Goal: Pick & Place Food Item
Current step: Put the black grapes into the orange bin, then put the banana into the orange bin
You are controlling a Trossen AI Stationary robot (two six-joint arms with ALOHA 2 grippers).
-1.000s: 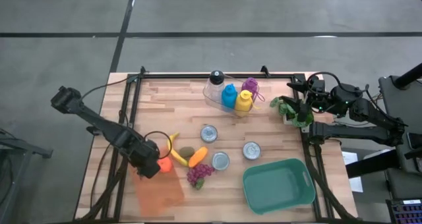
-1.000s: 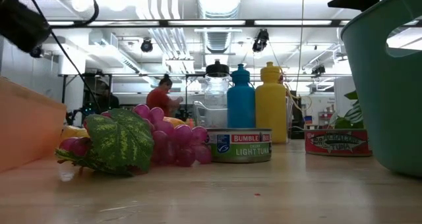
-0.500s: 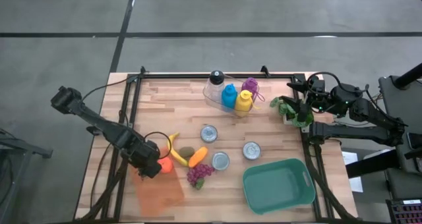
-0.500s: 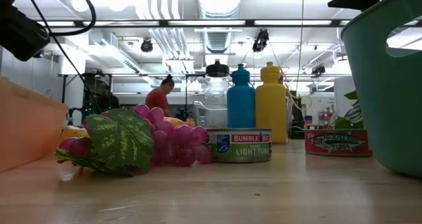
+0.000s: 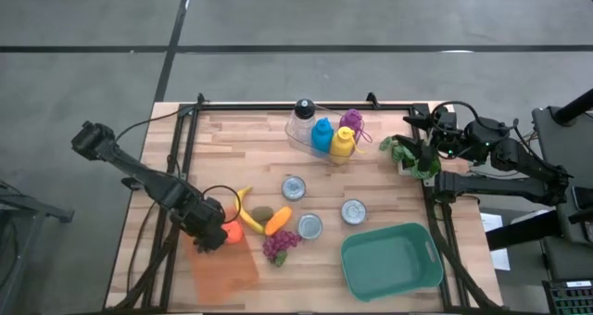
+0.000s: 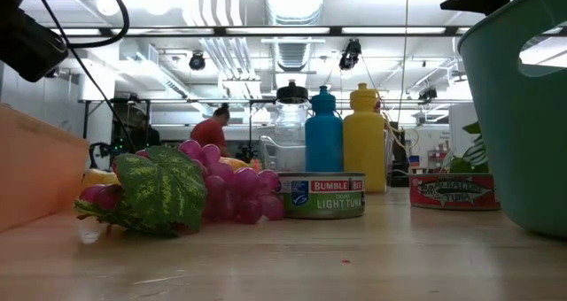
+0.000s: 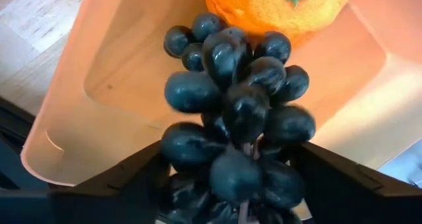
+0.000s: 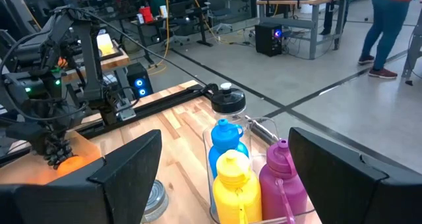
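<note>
My left gripper hangs over the far end of the orange bin and is opening to release a bunch of dark grapes. An orange fruit lies in the bin just beyond the grapes. A second, purple bunch with a green leaf rests on the table right of the bin. My right gripper waits open at the table's right edge, beside a leafy green; nothing shows between its fingers. My left gripper is letting go of the dark grape bunch between its two fingers, one on either side of the cluster's near end. The fingers come from above, pointing down into the bin. The bunch is lifted clear and hangs past the fingers over the bin's floor.
A banana, a brown fruit and a carrot lie right of the bin. Three cans stand mid-table, a teal bin sits near right, and a clear tray of bottles stands at the far side.
My left arm has sunk a little over the orange bin, now letting go of the dark grapes. A person in the room beyond the table has shifted.
</note>
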